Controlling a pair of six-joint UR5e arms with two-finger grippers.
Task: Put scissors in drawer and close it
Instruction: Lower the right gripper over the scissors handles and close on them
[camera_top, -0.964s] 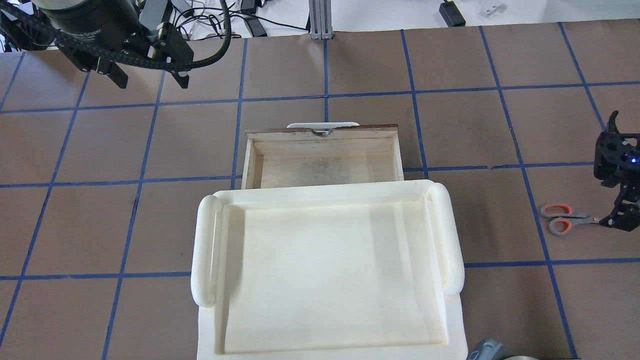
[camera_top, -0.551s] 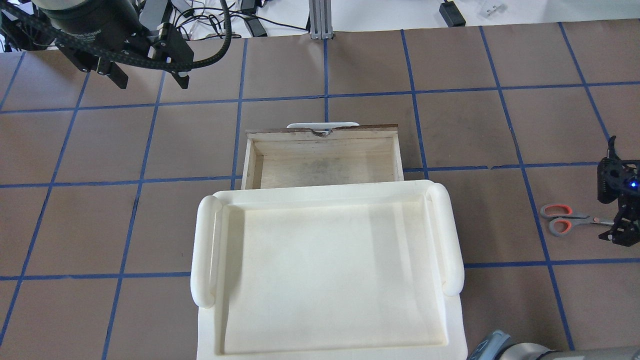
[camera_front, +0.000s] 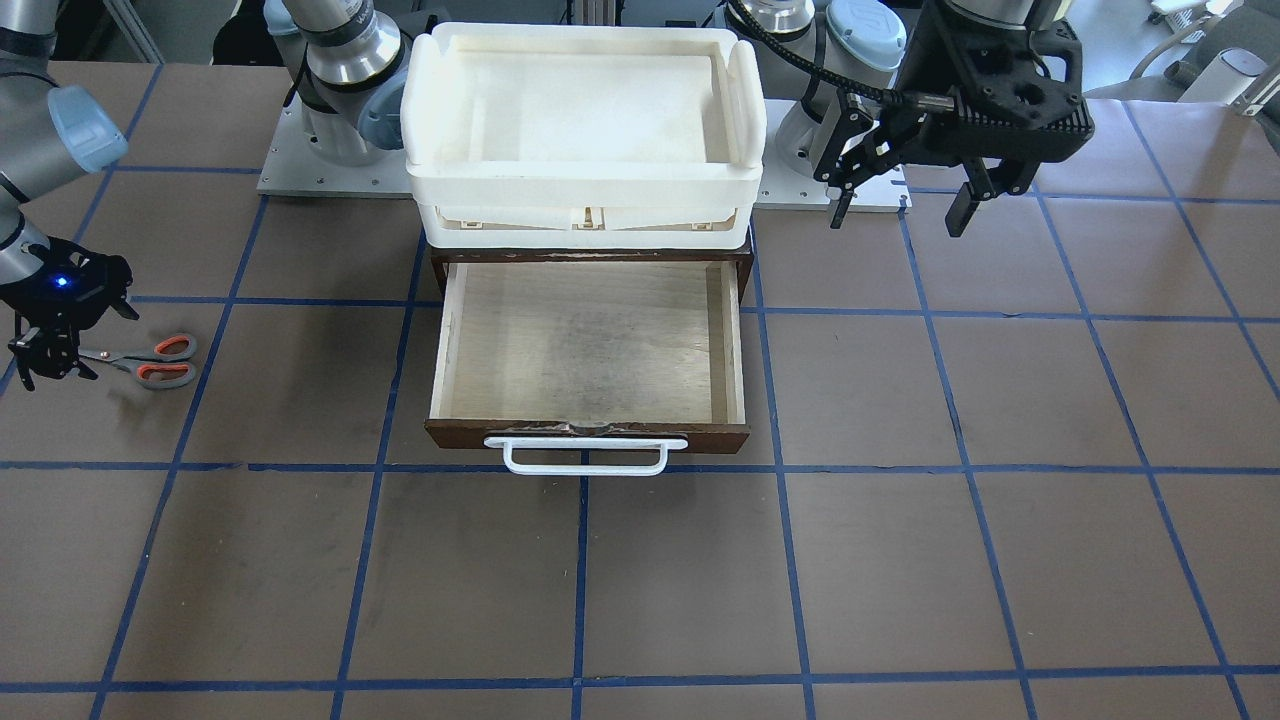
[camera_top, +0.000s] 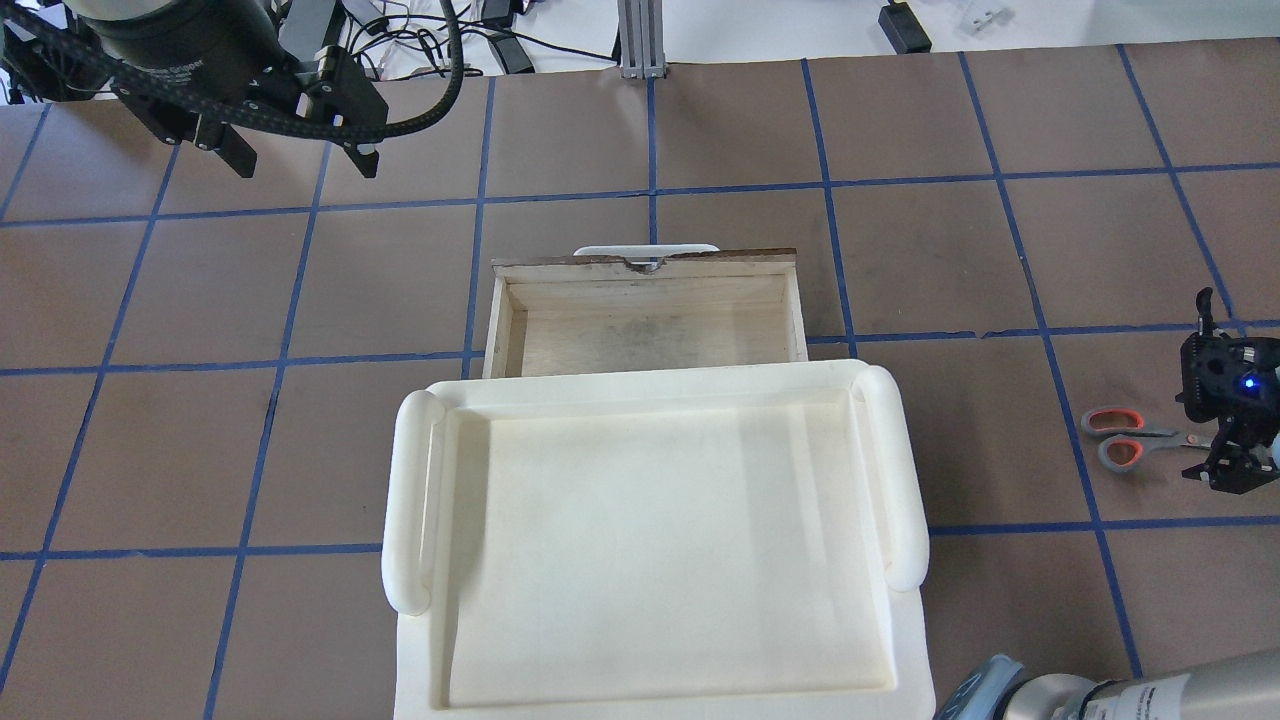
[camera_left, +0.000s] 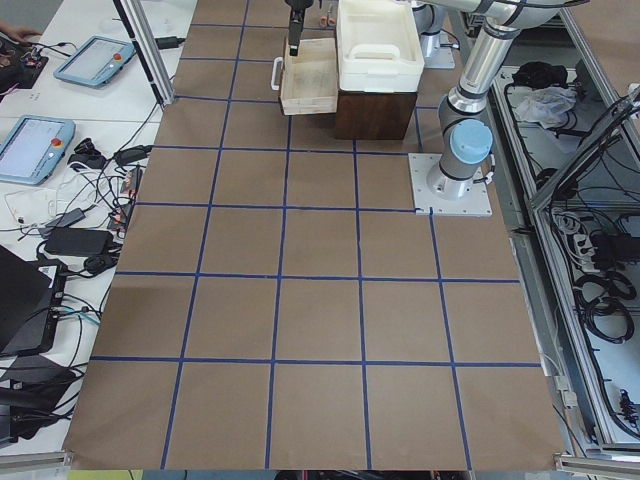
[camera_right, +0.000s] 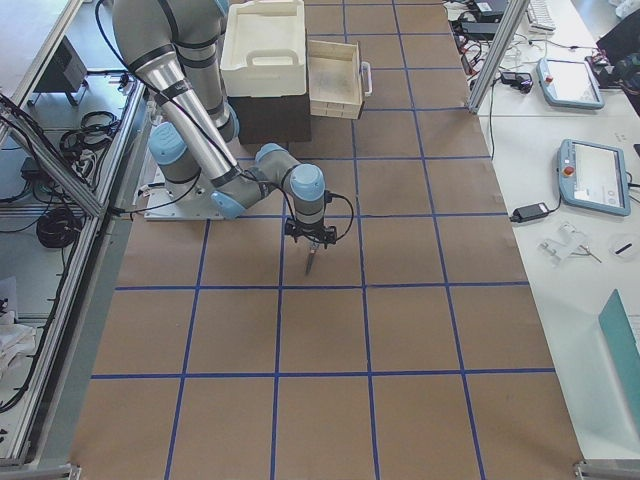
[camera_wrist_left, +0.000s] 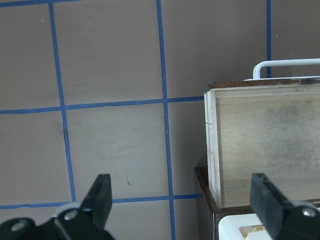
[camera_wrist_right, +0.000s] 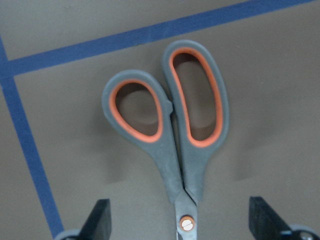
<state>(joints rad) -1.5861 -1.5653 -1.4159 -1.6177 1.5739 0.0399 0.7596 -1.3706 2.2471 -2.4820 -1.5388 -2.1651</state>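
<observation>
Right hand (camera_wrist_right: 182, 225), spread wide, straddles the scissors (camera_wrist_right: 170, 130); drawer (camera_front: 590, 340) open.

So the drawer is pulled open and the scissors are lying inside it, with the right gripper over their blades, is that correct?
Not quite: the scissors lie on the table to the robot's right, not in the drawer, which is open but empty, as the overhead view shows. The right gripper is over their blades.

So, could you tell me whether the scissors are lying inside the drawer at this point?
No, the scissors lie on the table well to one side of the open drawer, whose plywood floor is bare.
</observation>
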